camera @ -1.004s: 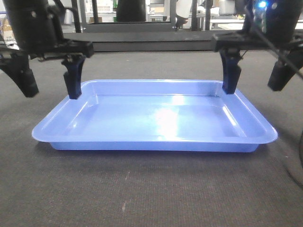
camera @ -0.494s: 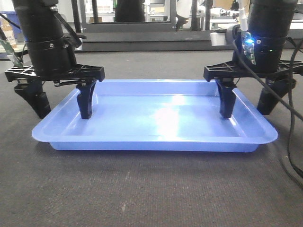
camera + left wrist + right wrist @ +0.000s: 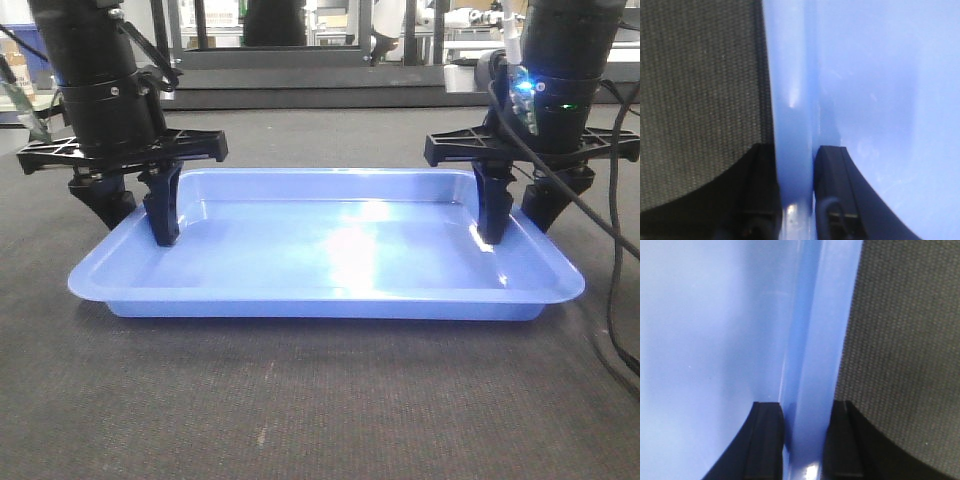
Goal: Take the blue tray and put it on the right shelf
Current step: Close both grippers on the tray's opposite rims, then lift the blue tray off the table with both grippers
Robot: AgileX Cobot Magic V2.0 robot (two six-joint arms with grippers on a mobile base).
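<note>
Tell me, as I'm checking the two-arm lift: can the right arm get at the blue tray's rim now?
Likely yes: the right pincer straddles the rim of the blue tray, one finger inside, one outside over the mat, nothing blocking.

One blue tray (image 3: 330, 250) lies on one dark worktop (image 3: 300, 400). Two claws are in view: the left claw (image 3: 137, 230) at the tray's 9 o'clock edge, the right claw (image 3: 515, 232) at its 3 o'clock edge. Each has two black fingers (image 3: 163, 205), four in all (one inside the rim and one outside, per claw). One small blue light (image 3: 520, 88) glows above the right claw.
</note>
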